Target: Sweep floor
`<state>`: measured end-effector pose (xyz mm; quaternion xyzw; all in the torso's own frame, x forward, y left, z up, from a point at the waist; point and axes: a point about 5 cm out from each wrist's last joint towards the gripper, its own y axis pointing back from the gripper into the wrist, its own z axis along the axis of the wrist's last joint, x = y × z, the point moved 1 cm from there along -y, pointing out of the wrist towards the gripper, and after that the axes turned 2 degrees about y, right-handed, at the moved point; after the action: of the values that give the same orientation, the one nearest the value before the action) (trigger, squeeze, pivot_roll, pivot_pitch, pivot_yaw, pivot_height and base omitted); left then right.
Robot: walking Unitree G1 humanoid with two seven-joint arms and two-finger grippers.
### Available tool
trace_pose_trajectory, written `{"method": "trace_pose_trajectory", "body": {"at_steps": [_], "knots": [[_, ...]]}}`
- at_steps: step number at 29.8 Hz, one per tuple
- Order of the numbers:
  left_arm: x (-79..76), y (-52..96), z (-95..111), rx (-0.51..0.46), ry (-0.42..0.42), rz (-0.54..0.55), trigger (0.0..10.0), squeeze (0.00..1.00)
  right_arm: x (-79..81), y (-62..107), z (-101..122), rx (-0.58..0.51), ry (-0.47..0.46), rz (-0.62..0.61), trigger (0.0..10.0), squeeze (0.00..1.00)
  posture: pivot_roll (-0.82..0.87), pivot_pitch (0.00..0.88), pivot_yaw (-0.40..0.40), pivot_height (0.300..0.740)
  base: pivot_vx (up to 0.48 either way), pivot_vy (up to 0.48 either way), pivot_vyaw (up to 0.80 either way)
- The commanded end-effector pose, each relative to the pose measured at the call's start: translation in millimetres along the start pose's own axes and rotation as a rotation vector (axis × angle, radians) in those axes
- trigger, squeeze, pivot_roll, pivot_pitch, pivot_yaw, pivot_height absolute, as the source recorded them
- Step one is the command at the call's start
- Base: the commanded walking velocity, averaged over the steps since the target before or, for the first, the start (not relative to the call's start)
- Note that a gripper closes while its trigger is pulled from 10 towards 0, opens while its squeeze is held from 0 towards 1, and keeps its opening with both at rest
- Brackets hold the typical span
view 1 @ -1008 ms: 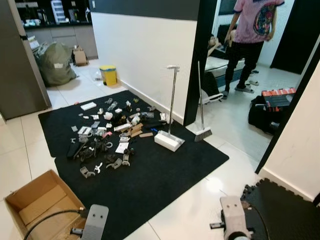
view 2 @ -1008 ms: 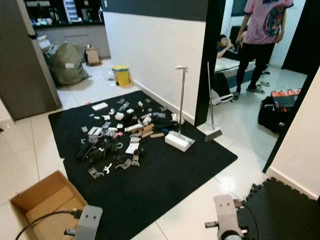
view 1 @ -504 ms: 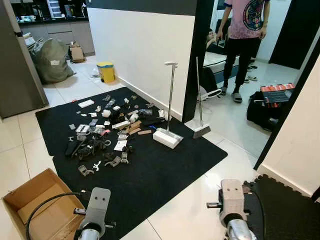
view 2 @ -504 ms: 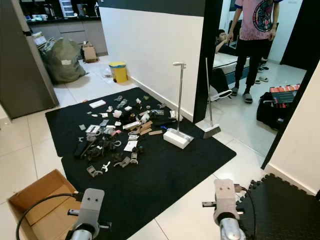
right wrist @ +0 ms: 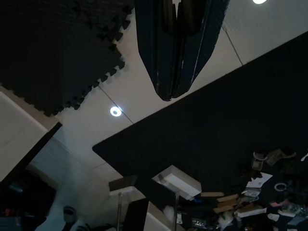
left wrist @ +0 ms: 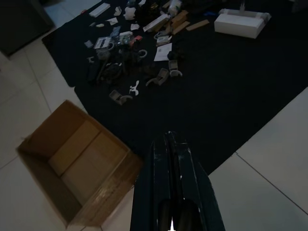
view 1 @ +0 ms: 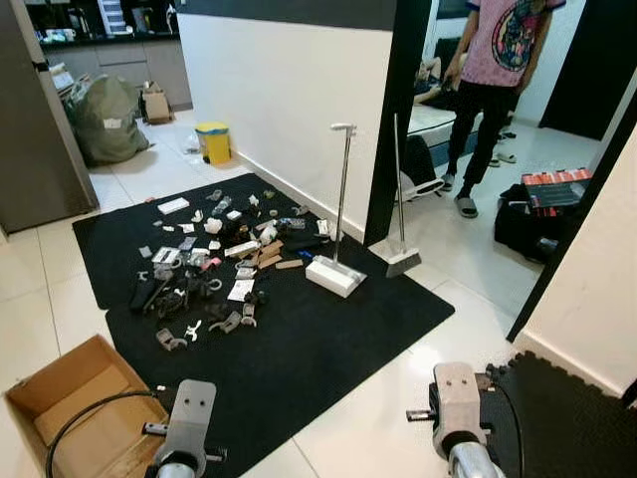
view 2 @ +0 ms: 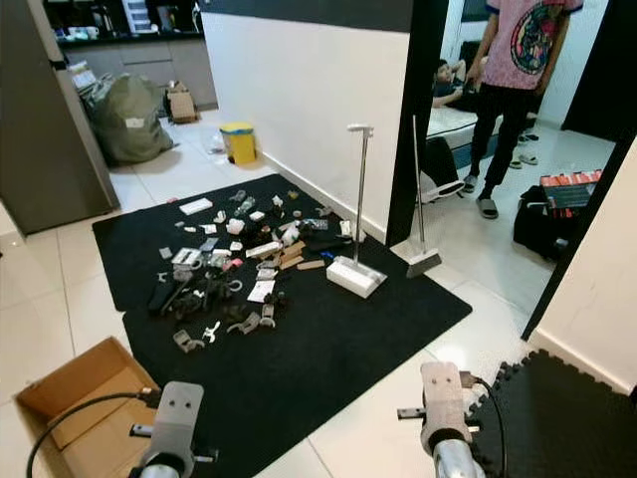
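Dozens of small scraps (view 1: 214, 264), card, plastic and metal, lie strewn on a matte black rug (view 1: 328, 349) over glossy white tiles. A white dustpan (view 1: 334, 276) with an upright steel pole stands on the rug; the broom (view 1: 401, 261) leans by the doorway. An open cardboard box (view 1: 75, 398) sits near the left gripper (left wrist: 169, 139); both it and the right gripper (right wrist: 169, 94) have jaws pressed together.

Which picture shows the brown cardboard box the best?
The left wrist view: the whole open cardboard box lies there on the white tiles beside the black rug, with its inside showing. Both eye views catch it at their bottom left corner, partly hidden by the left arm and its cable.
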<state>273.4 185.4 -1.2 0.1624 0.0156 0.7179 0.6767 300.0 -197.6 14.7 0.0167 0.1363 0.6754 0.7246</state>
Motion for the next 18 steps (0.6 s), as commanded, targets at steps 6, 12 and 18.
{"method": "trace_pose_trajectory", "body": {"at_steps": [6,12,18], "knots": [[1.5,1.7,-3.5,0.013,-0.007,0.008,10.0,0.0,-1.2,2.2,-6.1,0.03,0.009,0.006,10.0,0.0,0.01,0.07,0.007,0.74,0.458,0.0,0.0],[2.1,2.1,-4.1,0.016,-0.006,0.011,10.0,0.0,-1.0,2.4,-6.7,0.033,0.01,0.008,10.0,0.0,0.01,0.073,0.007,0.74,0.347,0.0,0.0],[2.3,2.1,-4.2,0.016,-0.005,0.014,10.0,0.0,-0.8,2.5,-7.1,0.035,0.011,0.01,10.0,0.0,0.01,0.074,0.006,0.74,0.338,0.0,0.0]]}}
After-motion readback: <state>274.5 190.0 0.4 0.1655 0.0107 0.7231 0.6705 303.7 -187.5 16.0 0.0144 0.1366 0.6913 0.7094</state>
